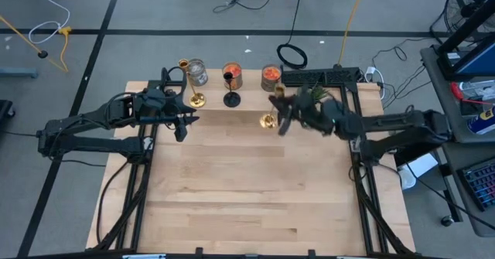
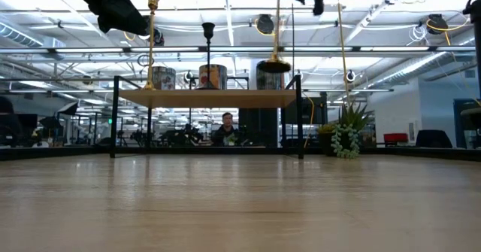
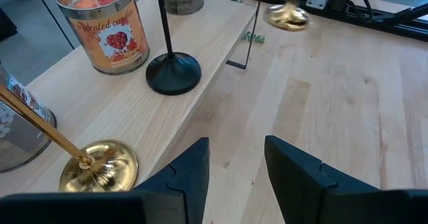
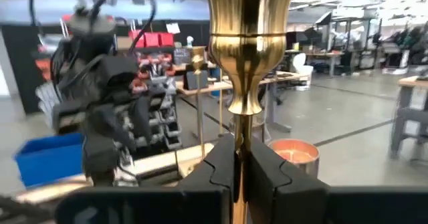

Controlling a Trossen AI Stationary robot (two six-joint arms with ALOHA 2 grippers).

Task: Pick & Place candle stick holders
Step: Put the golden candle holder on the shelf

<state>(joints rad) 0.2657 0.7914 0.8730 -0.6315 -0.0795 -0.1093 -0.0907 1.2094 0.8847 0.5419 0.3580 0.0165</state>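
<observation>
I see the wooden surface [image 1: 247,189] with a raised shelf [image 1: 232,108] along its far edge. My left arm reaches in from the left, its gripper [image 1: 182,126] hovering just in front of the shelf, jaws parted a narrow way and holding nothing. My right gripper [image 1: 283,114] sits at the shelf's right end, jaws closed on the stem of a gold candle stick holder [image 4: 246,57], whose base [image 1: 268,120] hangs over the shelf edge. On the shelf stand three jars: a clear one [image 1: 198,73] and two orange ones [image 1: 233,76] [image 1: 271,76]. A second gold holder [image 1: 196,99] stands far left, the black holder [image 1: 231,98] just right of it.
</observation>
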